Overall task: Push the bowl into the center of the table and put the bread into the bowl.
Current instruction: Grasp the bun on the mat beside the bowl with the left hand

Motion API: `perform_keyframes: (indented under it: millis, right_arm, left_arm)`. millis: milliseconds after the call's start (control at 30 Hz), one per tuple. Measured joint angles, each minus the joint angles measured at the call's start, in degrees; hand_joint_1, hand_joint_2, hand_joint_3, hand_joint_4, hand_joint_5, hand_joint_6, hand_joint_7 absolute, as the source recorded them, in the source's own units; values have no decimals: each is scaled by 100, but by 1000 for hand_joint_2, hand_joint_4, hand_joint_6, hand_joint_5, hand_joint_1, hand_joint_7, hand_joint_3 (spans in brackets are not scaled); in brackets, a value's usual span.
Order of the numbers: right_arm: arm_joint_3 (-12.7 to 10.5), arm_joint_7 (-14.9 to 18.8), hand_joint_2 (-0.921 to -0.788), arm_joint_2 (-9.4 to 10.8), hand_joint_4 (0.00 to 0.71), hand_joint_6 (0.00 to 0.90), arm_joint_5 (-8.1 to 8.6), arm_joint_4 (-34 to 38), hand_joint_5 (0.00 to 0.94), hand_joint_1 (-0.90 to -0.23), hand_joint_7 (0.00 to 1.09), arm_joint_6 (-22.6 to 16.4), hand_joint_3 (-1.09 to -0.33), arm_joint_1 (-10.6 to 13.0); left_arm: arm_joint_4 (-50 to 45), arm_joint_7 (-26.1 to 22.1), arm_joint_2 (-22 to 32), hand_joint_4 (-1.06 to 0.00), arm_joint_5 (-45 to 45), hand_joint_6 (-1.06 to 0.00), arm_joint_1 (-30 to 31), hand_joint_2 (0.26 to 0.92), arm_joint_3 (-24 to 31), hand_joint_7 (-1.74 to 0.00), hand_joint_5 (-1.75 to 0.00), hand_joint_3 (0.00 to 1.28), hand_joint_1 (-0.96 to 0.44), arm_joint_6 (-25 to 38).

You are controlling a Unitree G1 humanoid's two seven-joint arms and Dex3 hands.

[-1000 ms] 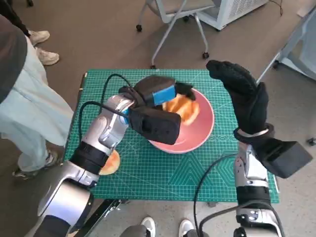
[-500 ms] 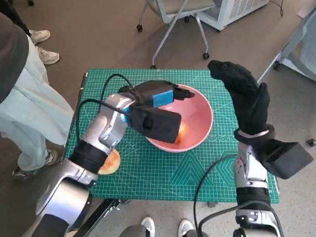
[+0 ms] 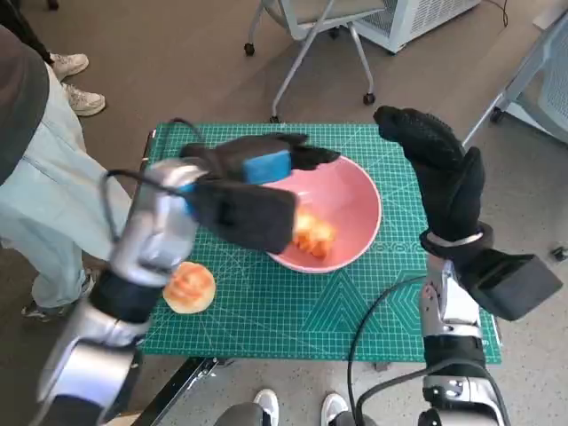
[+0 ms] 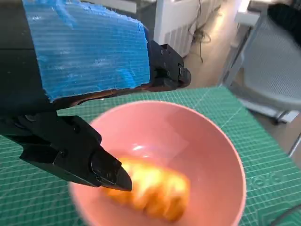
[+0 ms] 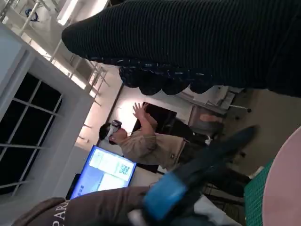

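Observation:
A pink bowl (image 3: 351, 200) stands near the middle of the green mat (image 3: 293, 302), with a golden piece of bread (image 3: 312, 235) lying inside it. The left wrist view shows that bread (image 4: 155, 188) in the bowl (image 4: 207, 150), blurred. My left hand (image 3: 257, 169) hovers above the bowl's left rim, fingers spread, holding nothing. A second round bread (image 3: 188, 287) lies on the mat near the front left. My right hand (image 3: 439, 169) is raised upright beside the bowl's right side, fingers extended and empty.
A person in pale trousers (image 3: 44, 177) stands at the table's left. An office chair base (image 3: 311, 35) is beyond the far edge. Shoes (image 3: 297, 410) show at the front edge. In the right wrist view a person (image 5: 146, 141) wearing a headset raises both hands.
My left hand has let go of the bread, which now lies in the bowl, and the hand and forearm have pulled back to the left and up. The right hand has stayed put.

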Motion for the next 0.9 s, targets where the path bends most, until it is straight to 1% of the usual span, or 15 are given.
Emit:
perform_keyframes:
  millis: [167, 300, 400, 567, 667, 900]
  right_arm:
    - [6, -2, -921, 2, 182, 4, -1, -59, 5, -684, 595, 0, -779, 40]
    - [21, -12, -921, 8, 182, 3, -1, -99, 5, -683, 595, 1, -780, 77]
    - [36, -13, -921, 10, 182, 3, -1, -123, 4, -683, 596, 2, -780, 87]
    - [66, -13, -921, 16, 181, 2, 1, -140, 4, -683, 597, 7, -780, 88]
    - [77, -12, -921, 18, 182, 2, 4, -139, 4, -684, 598, 10, -779, 86]
    - [85, 5, -921, 19, 183, 1, 17, -138, 4, -694, 598, 59, -773, 87]
  left_arm:
    - [-1006, -296, 590, -40, -398, -232, 547, 769, 600, -9, -5, 0, -17, 151]
    - [-1505, -512, 1036, -34, -779, -232, 969, 748, 1103, -7, -2, 0, 5, 243]
    - [-1784, -702, 1345, -24, -1026, -228, 1264, 736, 1372, -4, 0, 0, 16, 340]
    - [-2175, -962, 1808, -17, -1280, -222, 1755, 723, 1648, -1, 0, 0, 36, 438]
    - [-2369, -1039, 2027, -16, -1314, -220, 2031, 718, 1768, 0, 0, 0, 43, 458]
    - [-2834, -1110, 2354, -13, -1337, -203, 2646, 717, 1900, 0, 0, 1, 46, 653]
